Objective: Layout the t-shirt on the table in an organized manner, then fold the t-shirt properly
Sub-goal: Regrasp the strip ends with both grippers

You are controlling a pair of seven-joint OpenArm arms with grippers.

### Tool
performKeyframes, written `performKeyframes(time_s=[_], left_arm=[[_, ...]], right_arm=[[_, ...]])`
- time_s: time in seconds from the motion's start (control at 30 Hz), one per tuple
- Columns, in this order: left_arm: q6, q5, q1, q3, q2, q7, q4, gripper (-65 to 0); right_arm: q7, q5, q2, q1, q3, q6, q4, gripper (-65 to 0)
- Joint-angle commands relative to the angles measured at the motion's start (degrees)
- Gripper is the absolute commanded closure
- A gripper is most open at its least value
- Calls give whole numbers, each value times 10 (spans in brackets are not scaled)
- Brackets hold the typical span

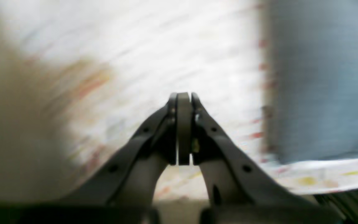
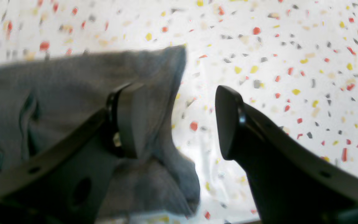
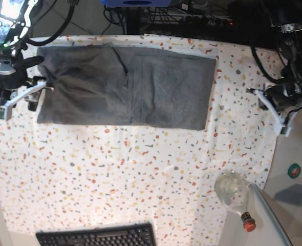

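Note:
The grey t-shirt (image 3: 125, 84) lies folded into a long flat band across the far part of the speckled table (image 3: 115, 174). My right gripper (image 3: 38, 87) is at the band's left end. In the right wrist view this gripper (image 2: 176, 121) is open: one finger (image 2: 123, 124) sits over the t-shirt (image 2: 57, 90), the other hangs over the bare table (image 2: 291, 62), and a cloth edge lies between them. My left gripper (image 3: 261, 97) hovers at the table's right edge, away from the shirt. In the blurred left wrist view its pads (image 1: 183, 124) are pressed together, empty.
A clear plastic bottle (image 3: 234, 192) with a red cap lies near the table's front right corner. A black keyboard (image 3: 97, 237) sits at the front edge. Cables and dark equipment (image 3: 192, 15) run behind the far edge. Floor shows beyond the right edge.

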Motion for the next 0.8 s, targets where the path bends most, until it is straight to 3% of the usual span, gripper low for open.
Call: performKeyframes(time_s=[0.0, 0.07, 0.13, 0.23, 0.47, 0.57, 0.77], left_arm=[[-5, -7, 5, -27, -13, -8, -4, 0], [-32, -7, 18, -70, -25, -22, -34, 0], [-66, -2, 40, -88, -28, -70, -59, 0], [-76, -1, 68, -89, -22, -136, -72, 0], [-76, -1, 73, -31, -13, -157, -73, 0], [-75, 0, 55, 1, -9, -158, -75, 0], [-75, 14, 1, 50, 8, -159, -122, 0]], right_arm=[[0, 41, 5, 10, 10, 0, -2, -363], [-40, 136, 13, 26, 35, 0, -23, -414], [-76, 222, 25, 36, 66, 0, -59, -417], [-114, 309, 48, 59, 116, 0, -153, -417], [-113, 333, 107, 81, 127, 7, -303, -417], [-120, 333, 111, 86, 126, 68, -335, -417], [-167, 333, 106, 90, 106, 130, -366, -417]])
